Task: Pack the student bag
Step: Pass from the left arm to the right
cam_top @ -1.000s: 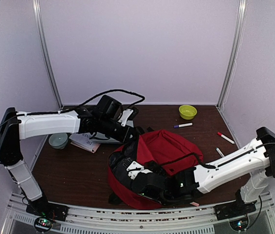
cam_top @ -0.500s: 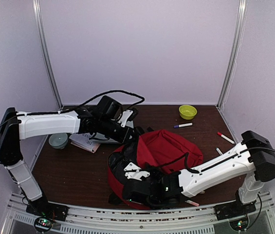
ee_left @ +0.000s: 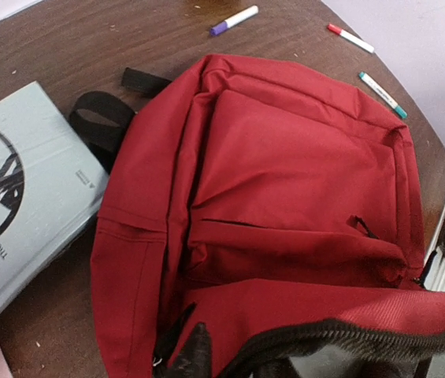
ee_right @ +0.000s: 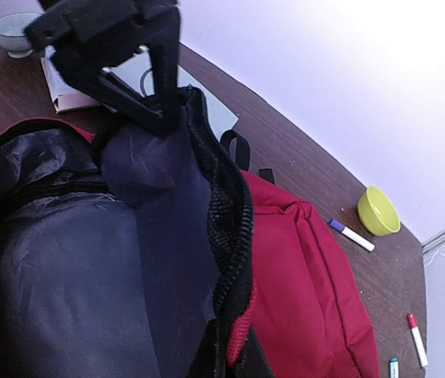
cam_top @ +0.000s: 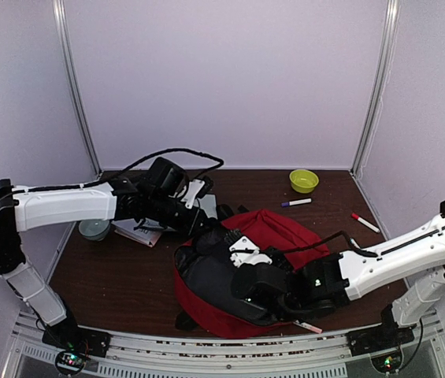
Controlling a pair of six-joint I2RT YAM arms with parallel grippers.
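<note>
The student bag, red with dark grey lining, lies at the table's near middle with its mouth gaping. My right gripper is shut on the black zipper rim at the mouth's right side; the rim runs down between my right gripper's jaws. My left gripper is at the far-left rim, its fingers a little apart, with the rim's peak at their tips. One black fingertip shows beside the red fabric.
A grey book and a pale bowl lie at the left. A yellow-green bowl sits at the back, with a purple-capped marker near it. Red and teal markers lie at the right.
My right gripper has shut on the zipper rim and moved right, opening the mouth wider and baring more lining. My left arm drew slightly left and its jaws parted.
</note>
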